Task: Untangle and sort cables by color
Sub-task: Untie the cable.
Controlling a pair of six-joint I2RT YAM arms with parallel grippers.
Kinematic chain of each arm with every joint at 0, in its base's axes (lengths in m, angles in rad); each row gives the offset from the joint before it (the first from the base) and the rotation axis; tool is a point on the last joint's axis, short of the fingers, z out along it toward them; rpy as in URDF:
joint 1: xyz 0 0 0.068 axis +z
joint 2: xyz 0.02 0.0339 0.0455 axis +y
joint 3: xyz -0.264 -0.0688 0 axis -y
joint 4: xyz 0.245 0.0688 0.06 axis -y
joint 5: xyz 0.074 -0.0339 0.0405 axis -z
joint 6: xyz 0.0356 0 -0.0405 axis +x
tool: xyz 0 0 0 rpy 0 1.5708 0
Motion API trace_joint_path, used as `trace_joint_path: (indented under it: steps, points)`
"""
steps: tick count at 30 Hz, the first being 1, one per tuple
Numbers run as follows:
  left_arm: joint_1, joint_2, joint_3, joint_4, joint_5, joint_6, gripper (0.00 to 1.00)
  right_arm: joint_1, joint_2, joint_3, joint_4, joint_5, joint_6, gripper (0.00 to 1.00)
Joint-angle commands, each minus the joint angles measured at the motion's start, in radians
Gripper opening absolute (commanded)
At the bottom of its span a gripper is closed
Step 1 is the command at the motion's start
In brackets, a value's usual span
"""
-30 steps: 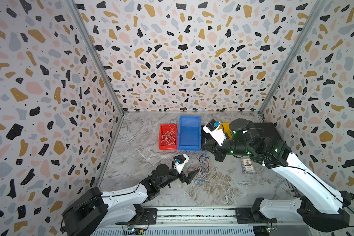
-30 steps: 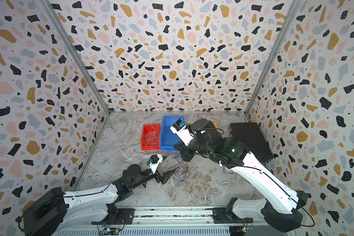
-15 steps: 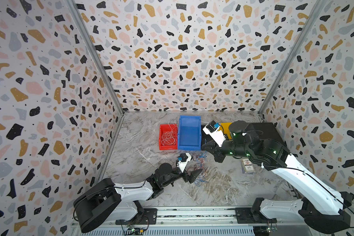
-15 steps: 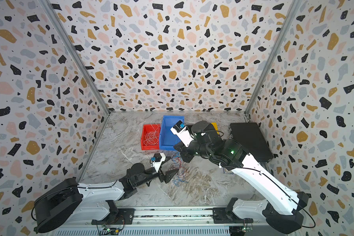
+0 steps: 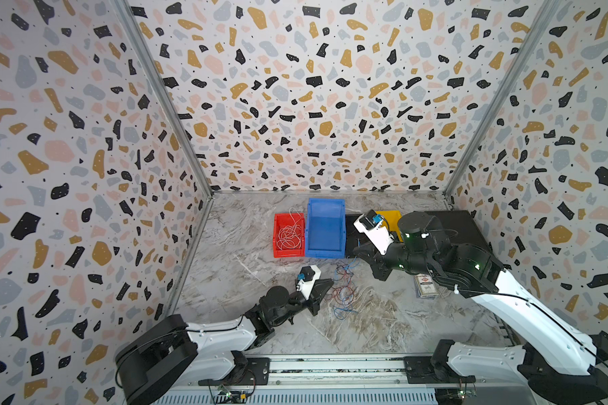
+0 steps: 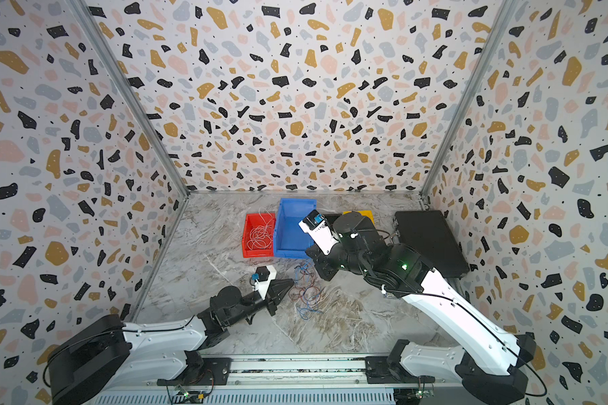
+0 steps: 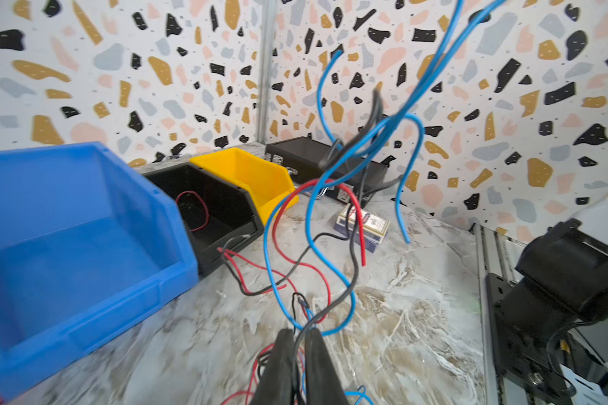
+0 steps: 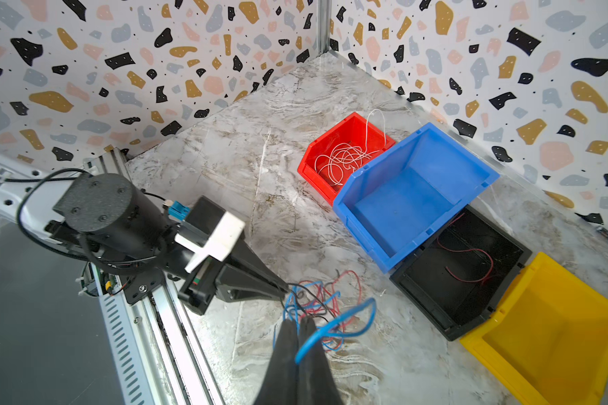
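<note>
cables (image 5: 343,291) in red, blue and black lie tangled on the table (image 5: 383,326) near the blue bin (image 5: 325,253), and the left gripper (image 7: 298,336), spread a moment ago, now pinches their lower strands while the right gripper (image 8: 298,322) pinches a blue strand (image 8: 322,333), so pulling apart can probably start.

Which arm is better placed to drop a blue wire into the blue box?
Probably right. The right gripper is shut on a blue cable lifted out of the tangle, near the blue bin. The left gripper pinches the tangle lower, farther from it.
</note>
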Motion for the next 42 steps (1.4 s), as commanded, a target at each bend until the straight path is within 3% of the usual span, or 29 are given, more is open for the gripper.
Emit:
trace_joint_path:
  steps: [1, 5, 10, 13, 16, 22, 29, 32, 35, 42]
  points:
    - [-0.003, -0.111, -0.045, -0.132, -0.219, -0.06, 0.11, -0.03, -0.018, 0.048, -0.008, 0.042, -0.023, 0.02]
    - [0.003, -0.281, -0.105, -0.293, -0.452, -0.183, 0.11, -0.074, 0.007, 0.102, -0.017, 0.024, -0.019, 0.02]
    - [0.013, -0.552, -0.207, -0.466, -0.56, -0.285, 0.09, -0.127, 0.061, 0.165, -0.027, 0.037, -0.035, 0.01]
    - [0.016, -0.717, -0.196, -0.675, -0.596, -0.291, 0.09, -0.198, 0.118, 0.229, -0.038, 0.004, -0.033, 0.01]
    - [0.016, -0.813, -0.188, -0.77, -0.586, -0.302, 0.09, -0.235, 0.159, 0.279, -0.039, -0.002, -0.037, 0.0]
    - [0.016, -0.751, -0.192, -0.702, -0.57, -0.301, 0.09, -0.241, 0.295, 0.46, -0.125, 0.012, -0.082, 0.0]
    - [0.016, -0.711, -0.194, -0.689, -0.56, -0.315, 0.12, -0.367, 0.397, 0.676, -0.215, 0.042, -0.129, 0.0]
    - [0.017, -0.718, -0.192, -0.719, -0.571, -0.319, 0.11, -0.442, 0.415, 0.714, -0.225, -0.016, -0.119, 0.0]
    - [0.016, -0.728, -0.191, -0.727, -0.574, -0.322, 0.1, -0.454, 0.44, 0.757, -0.234, 0.013, -0.145, 0.0]
    - [0.017, -0.743, -0.191, -0.742, -0.53, -0.329, 0.13, -0.455, 0.516, 0.782, -0.245, -0.077, -0.132, 0.0]
